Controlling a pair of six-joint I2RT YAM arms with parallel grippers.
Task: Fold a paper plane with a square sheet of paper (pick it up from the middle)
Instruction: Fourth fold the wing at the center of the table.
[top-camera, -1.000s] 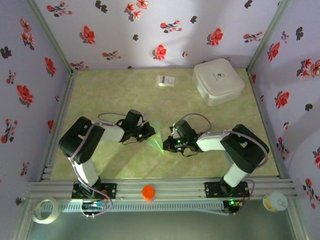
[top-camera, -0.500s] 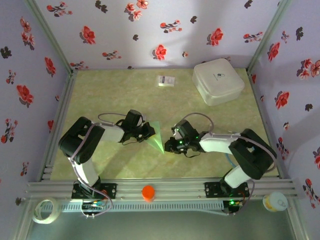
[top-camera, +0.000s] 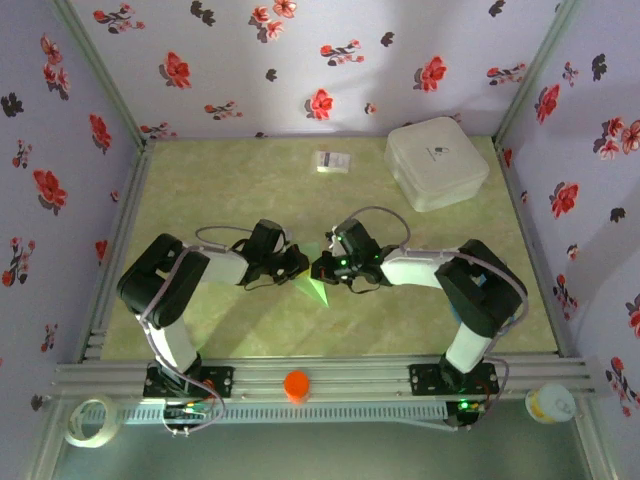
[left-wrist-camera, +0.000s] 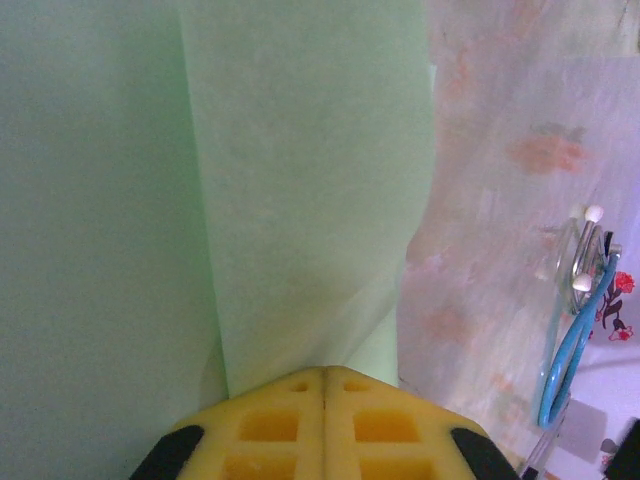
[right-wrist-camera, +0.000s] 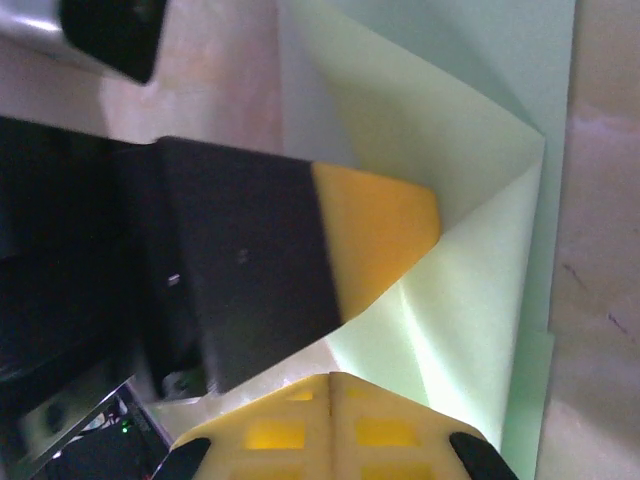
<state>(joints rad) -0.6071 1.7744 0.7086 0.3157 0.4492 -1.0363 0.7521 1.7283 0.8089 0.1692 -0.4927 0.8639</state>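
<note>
Two grippers closed, nearside of box (top-camera: 437, 162) | left gripper (left-wrist-camera: 324, 372) pinches paper (left-wrist-camera: 300, 180), right gripper (right-wrist-camera: 331, 378) hovers over it | likely flimsy (tears easily), hold at fold.

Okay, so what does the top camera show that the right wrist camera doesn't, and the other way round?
Top view adds the wider scene: a white rounded plastic box and a small white printed card at the far side of the green table, plus an orange round cap on the near rail.
Right wrist view adds close detail: diagonal creases and layered edges in the pale mint-green folded paper sheet, with a yellow-tipped black finger of the left end effector against it.
Shared: that paper, with the left and right end effector shut, meeting at it.
</note>
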